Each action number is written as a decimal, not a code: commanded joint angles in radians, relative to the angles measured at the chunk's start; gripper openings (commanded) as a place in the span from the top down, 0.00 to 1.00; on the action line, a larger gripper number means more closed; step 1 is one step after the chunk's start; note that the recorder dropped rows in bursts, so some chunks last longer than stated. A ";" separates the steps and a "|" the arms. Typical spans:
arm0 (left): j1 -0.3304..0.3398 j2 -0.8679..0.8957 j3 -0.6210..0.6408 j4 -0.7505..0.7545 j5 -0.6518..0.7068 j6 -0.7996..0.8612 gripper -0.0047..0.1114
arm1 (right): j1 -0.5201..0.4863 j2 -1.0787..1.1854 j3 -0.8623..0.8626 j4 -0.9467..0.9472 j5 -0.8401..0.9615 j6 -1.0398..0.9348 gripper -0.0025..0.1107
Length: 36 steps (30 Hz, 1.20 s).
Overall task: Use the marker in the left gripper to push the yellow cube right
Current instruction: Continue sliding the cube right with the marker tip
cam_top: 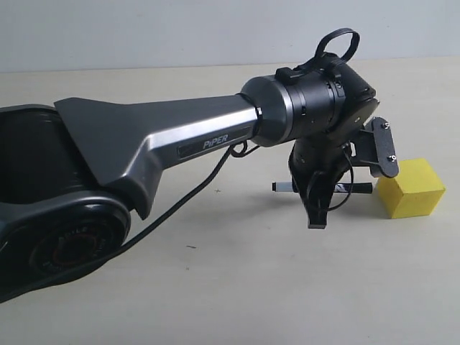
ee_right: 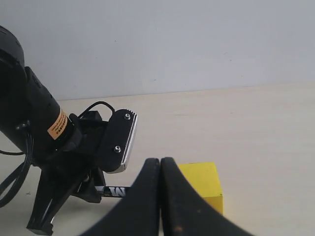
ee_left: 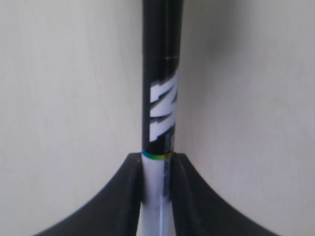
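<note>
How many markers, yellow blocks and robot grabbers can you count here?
Markers: 1 (the marker)
Yellow cubes: 1 (the yellow cube)
Grippers: 2 (the left gripper, the right gripper)
Total: 4

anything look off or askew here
Nothing stands out. The marker is clamped crosswise in the left gripper, roughly level and low over the table, with one end close to the cube. The cube rests flat and looks undamaged. Whether marker and cube touch cannot be told.
</note>
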 commanded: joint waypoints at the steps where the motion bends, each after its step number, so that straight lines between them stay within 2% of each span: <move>1: 0.002 -0.009 -0.008 0.068 0.040 -0.099 0.96 | -0.003 -0.006 0.005 -0.001 -0.004 -0.005 0.98; 5: -0.005 -0.034 -0.008 0.166 0.053 -0.265 0.96 | -0.003 -0.006 0.005 -0.001 -0.004 -0.005 0.98; 8: -0.001 -0.071 -0.008 0.113 0.077 -0.271 0.96 | -0.003 -0.006 0.005 -0.001 -0.004 -0.005 0.98; 13: -0.001 -0.087 -0.008 0.109 0.131 -0.271 0.96 | -0.003 -0.006 0.005 -0.001 -0.004 -0.005 0.98; 19: -0.001 -0.050 -0.008 0.109 0.131 -0.202 0.96 | -0.003 -0.006 0.005 -0.001 -0.004 -0.005 0.98; 25: 0.021 -0.041 -0.010 0.013 0.131 -0.098 0.96 | -0.003 -0.006 0.005 -0.001 -0.004 -0.005 0.98; 30: 0.031 -0.041 -0.012 -0.029 0.060 -0.027 0.96 | -0.003 -0.006 0.005 -0.001 -0.004 -0.005 0.98; 36: 0.029 -0.038 -0.012 -0.045 0.010 -0.023 0.96 | -0.003 -0.006 0.005 -0.001 -0.004 -0.005 0.98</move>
